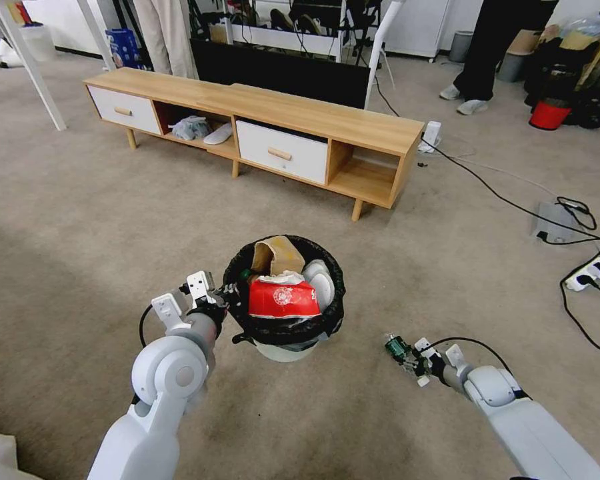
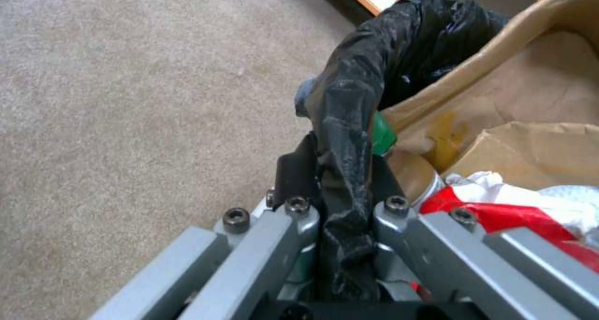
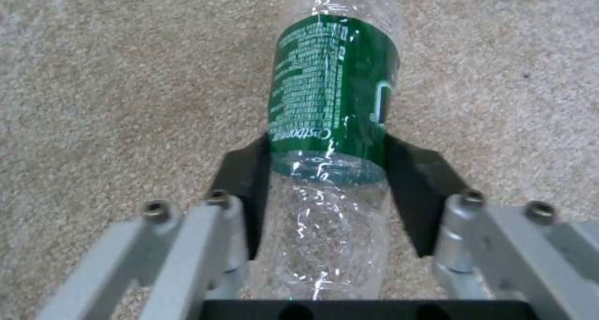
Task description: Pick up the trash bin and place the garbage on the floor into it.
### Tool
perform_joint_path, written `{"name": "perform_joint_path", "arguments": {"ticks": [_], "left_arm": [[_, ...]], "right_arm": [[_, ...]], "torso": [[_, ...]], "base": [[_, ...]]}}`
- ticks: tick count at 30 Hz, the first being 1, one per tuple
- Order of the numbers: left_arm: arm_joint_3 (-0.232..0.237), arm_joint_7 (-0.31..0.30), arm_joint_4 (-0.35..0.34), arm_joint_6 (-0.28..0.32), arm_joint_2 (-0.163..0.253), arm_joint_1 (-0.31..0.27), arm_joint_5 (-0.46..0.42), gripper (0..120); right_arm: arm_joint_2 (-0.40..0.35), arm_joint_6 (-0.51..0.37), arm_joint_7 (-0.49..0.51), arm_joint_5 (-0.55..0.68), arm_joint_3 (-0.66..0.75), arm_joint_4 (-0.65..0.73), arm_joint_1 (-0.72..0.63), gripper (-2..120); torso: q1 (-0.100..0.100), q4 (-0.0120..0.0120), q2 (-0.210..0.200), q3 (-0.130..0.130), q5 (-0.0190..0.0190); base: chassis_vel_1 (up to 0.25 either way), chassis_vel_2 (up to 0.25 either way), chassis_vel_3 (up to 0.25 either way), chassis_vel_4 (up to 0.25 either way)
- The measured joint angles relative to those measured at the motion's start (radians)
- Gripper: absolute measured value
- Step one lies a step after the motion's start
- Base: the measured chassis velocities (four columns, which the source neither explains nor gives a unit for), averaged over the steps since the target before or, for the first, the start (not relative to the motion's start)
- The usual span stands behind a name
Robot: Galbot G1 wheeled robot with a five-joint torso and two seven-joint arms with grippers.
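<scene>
Bottle (image 3: 331, 123) is being clamped lengthwise by right pincer (image 1: 407, 357), right of trash bin (image 1: 283, 293); bin rim is being gripped by left pincer (image 1: 223, 297).

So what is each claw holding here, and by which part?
Left claw: the trash bin, pinched at its bag-covered rim. Right claw: a clear green-labelled bottle, gripped across its body at the label's lower edge.

left end effector (image 2: 337, 189) clamped on trash bin (image 2: 349, 105) bag rim | brown paper bag (image 2: 530, 119), possibly bottle cap (image 2: 383, 133) inside
</scene>
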Motion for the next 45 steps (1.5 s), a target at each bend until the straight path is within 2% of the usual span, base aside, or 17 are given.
{"name": "perform_joint_path", "arguments": {"ticks": [2,10,15,23,26,27,30,37,39,42,45], "left_arm": [[0.0,0.0,0.0,0.0,0.0,0.0,0.0,4],[-0.001,0.0,-0.001,0.0,0.001,0.001,0.0,4],[0.001,-0.002,-0.001,0.0,0.001,0.002,0.0,4],[0.007,-0.007,-0.004,0.002,0.003,0.006,-0.003,4],[0.008,-0.011,-0.004,0.003,0.003,0.006,-0.008,4],[0.011,-0.023,-0.008,0.01,0.003,0.006,-0.024,4],[0.018,-0.044,-0.013,0.021,0.002,0.007,-0.042,4],[0.021,-0.079,-0.026,0.037,0.008,0.011,-0.088,4],[0.019,-0.097,-0.035,0.049,0.012,0.014,-0.114,4],[0.019,-0.103,-0.038,0.053,0.012,0.016,-0.121,4],[0.019,-0.127,-0.045,0.071,0.012,0.018,-0.154,4]], "right_arm": [[-0.001,0.001,-0.002,0.0,0.002,0.0,-0.001,28],[-0.002,0.004,-0.003,0.0,0.006,0.003,-0.002,13],[-0.008,0.005,-0.003,0.003,0.022,0.023,-0.007,13],[-0.058,0.004,0.014,0.038,0.07,0.139,-0.037,13],[-0.082,0.004,0.023,0.051,0.091,0.205,-0.052,13],[-0.102,0.002,0.036,0.068,0.116,0.276,-0.067,13],[-0.119,0.0,0.041,0.091,0.152,0.358,-0.08,13],[-0.137,-0.001,0.051,0.127,0.199,0.486,-0.095,13],[-0.148,-0.001,0.051,0.154,0.23,0.567,-0.104,13],[-0.151,-0.001,0.05,0.165,0.24,0.594,-0.106,13],[-0.162,-0.001,0.046,0.203,0.277,0.692,-0.119,13]], "torso": [[0.0,0.0,0.0,0.0,0.0001],[0.0,0.0,0.0,0.0,0.0001],[0.0,0.0001,0.0,0.0,0.0001],[0.0,-0.0001,0.0,0.0,0.0001],[0.0,0.0001,0.0,0.0,-0.0001],[0.0,0.0,0.0,0.0,0.0],[0.0,0.0,0.0,0.0,0.0001],[0.0,0.0001,0.0,0.0,0.0],[0.0,0.0001,0.0,0.0,0.0001],[0.0,0.0,0.0,0.0,0.0],[0.0,0.0001,0.0,0.0,0.0]], "base": [[0.0,0.0,0.0,0.0],[0.0,0.0,0.0,0.0],[0.0,0.0,0.0,0.0],[0.0,0.0,0.0,0.0],[0.0,0.0,0.0,0.0],[0.0,0.0,0.0,0.0],[0.0,0.0,0.0,0.0],[0.0,0.0,0.0,0.0],[0.0,0.0,0.0,0.0],[0.0,0.0,0.0,0.0],[0.0,0.0,0.0,0.0]]}}
